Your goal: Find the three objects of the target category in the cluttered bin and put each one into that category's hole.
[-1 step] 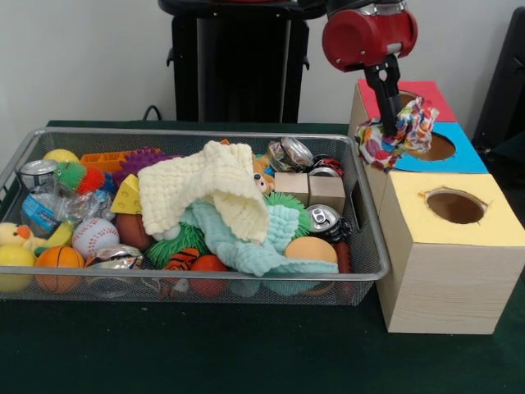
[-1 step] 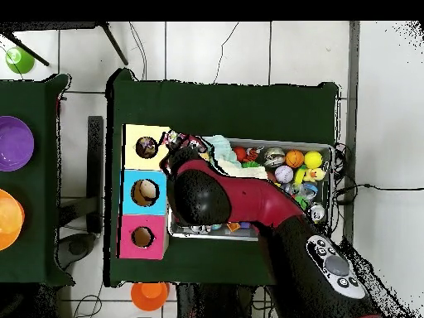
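- Pincer clamped on multicoloured cloth, hanging between bin and boxes, beside blue hole.
- Cloth droops wide; judged best to centre it over the hole and lower before release, so no fold catches the rim.
- Cream cloth and mint cloth lie atop the clutter.

The red and black arm is cut off by the top edge in the front view, and from overhead it covers most of the wire mesh bin. The multicoloured patterned cloth wraps round the gripper, whose jaws are closed on it. The cream waffle-knit towel and pale mint knitted cloth bury the toys at the bin's centre. At 2 o'clock, the red-topped wooden box shows only part of its hole, behind the gripper.
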Available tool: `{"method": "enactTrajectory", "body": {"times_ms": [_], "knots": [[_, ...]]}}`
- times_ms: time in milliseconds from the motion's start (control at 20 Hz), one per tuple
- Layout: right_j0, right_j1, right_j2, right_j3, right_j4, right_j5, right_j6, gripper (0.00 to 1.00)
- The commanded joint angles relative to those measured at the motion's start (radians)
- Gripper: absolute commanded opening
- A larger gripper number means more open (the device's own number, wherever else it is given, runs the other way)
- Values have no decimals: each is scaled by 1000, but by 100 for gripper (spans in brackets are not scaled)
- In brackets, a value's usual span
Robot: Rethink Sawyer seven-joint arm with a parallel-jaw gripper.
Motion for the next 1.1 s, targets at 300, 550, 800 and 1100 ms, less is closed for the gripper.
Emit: {"method": "enactTrajectory", "body": {"times_ms": [300,550,800,1100], "knots": [[-4,52,21,48,-34,-52,233,0],[-3,55,44,46,-19,-50,243,0],[11,43,46,41,-11,-51,252,0],[16,57,74,34,0,-59,262,0]]}}
